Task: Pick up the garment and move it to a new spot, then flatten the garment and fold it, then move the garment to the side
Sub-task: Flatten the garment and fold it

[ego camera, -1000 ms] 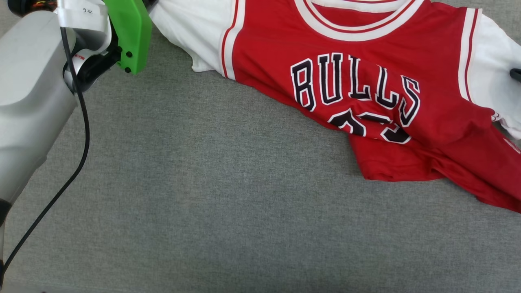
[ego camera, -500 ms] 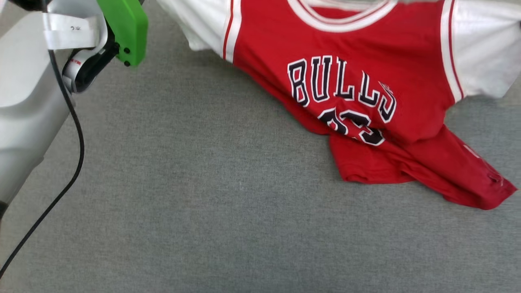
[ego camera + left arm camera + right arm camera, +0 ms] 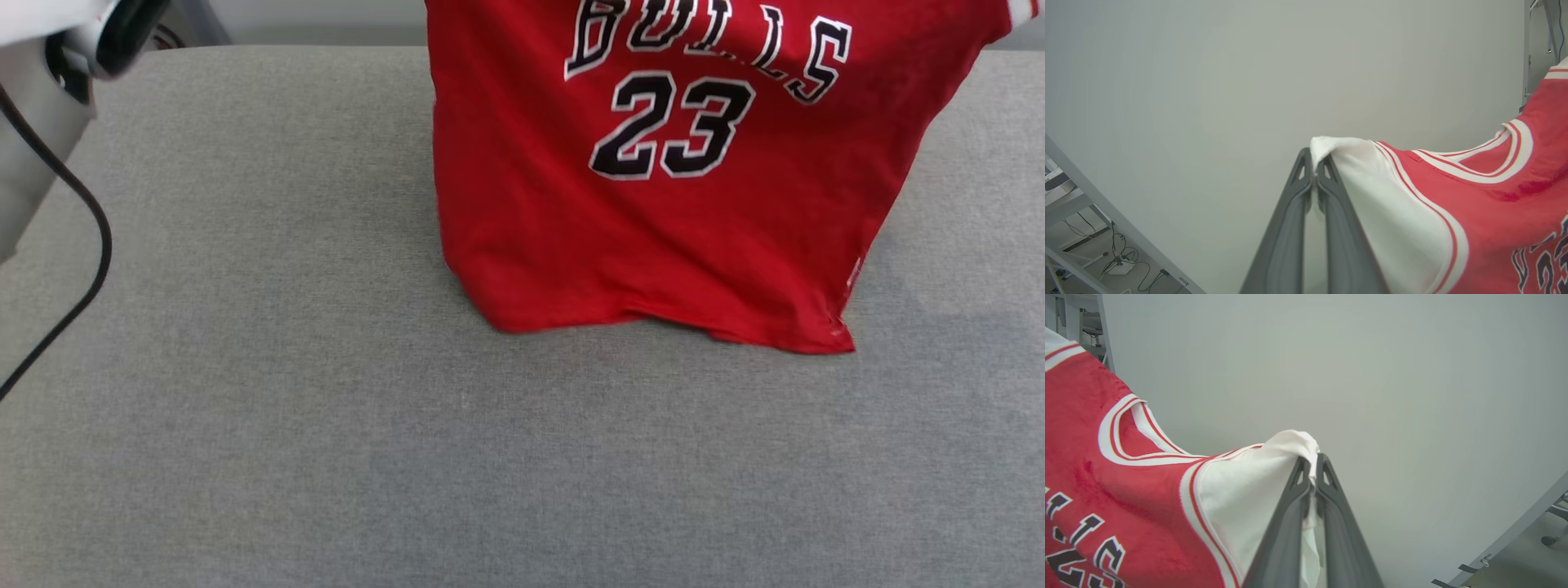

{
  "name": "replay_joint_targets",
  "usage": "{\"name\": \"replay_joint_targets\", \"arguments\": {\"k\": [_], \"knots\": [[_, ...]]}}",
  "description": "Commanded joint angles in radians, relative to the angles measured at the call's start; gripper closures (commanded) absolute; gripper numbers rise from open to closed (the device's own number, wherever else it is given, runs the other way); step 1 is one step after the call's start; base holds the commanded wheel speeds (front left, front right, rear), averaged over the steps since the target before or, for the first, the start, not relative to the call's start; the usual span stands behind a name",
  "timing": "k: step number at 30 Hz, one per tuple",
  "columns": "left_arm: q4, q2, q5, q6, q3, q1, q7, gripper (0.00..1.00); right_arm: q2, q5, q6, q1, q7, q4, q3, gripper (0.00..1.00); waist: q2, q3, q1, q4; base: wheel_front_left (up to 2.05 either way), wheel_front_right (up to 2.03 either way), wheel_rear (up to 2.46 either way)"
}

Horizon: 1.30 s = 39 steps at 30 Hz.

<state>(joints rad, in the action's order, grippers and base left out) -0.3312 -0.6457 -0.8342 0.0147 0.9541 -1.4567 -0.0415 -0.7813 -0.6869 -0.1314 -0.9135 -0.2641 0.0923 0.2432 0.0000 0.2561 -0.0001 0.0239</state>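
Red garment [image 3: 653,237] hangs front-out above the far right of the grey counter [image 3: 245,425], "23" showing, hem low at the surface, contact unclear. White sleeves both taken: left claw [image 3: 1314,165] pinched tight on one, right claw [image 3: 1312,462] clamped on the other, with the fabric stretched between them.
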Motion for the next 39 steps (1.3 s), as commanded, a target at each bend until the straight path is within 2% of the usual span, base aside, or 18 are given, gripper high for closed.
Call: {"name": "replay_joint_targets", "arguments": {"k": [1,6,12,16,23,30,39], "knots": [[0.0,0.01,0.008,-0.007,-0.007,-0.03,-0.001,1.0,0.009,0.018,0.001,-0.034,-0.013,-0.006,-0.009,1.0,0.0,0.003,0.0001,-0.01,0.0,0.0,0.0],[-0.042,0.047,0.023,-0.002,-0.017,-0.118,-0.009,1.0,0.044,0.071,0.001,-0.161,-0.047,0.024,-0.01,1.0,0.0,0.063,0.0001,-0.018,0.0,0.0,0.0],[-0.172,0.11,0.058,0.011,-0.043,-0.276,0.023,1.0,0.117,0.175,0.001,-0.404,-0.041,0.166,0.031,1.0,0.0,0.158,0.0001,-0.03,0.0,0.0,0.0],[-0.278,0.141,0.081,0.025,-0.055,-0.374,0.055,1.0,0.167,0.241,0.001,-0.572,0.002,0.289,0.051,1.0,0.0,0.207,0.0001,-0.037,0.0,0.0,0.0],[-0.422,0.159,0.107,0.054,-0.074,-0.503,0.131,1.0,0.24,0.303,0.001,-0.786,0.11,0.479,0.083,1.0,0.0,0.255,0.0001,-0.043,0.0,0.0,0.0],[-0.541,0.182,0.086,0.09,-0.071,-0.505,0.186,1.0,0.28,0.289,0.001,-0.848,0.197,0.622,0.172,1.0,0.0,0.291,0.0001,-0.038,0.0,0.0,0.0],[-0.609,0.177,0.018,0.11,-0.068,-0.313,0.267,1.0,0.325,0.194,0.001,-0.712,0.314,0.711,0.292,1.0,0.0,0.269,0.0001,-0.049,0.0,0.0,0.0]]}}
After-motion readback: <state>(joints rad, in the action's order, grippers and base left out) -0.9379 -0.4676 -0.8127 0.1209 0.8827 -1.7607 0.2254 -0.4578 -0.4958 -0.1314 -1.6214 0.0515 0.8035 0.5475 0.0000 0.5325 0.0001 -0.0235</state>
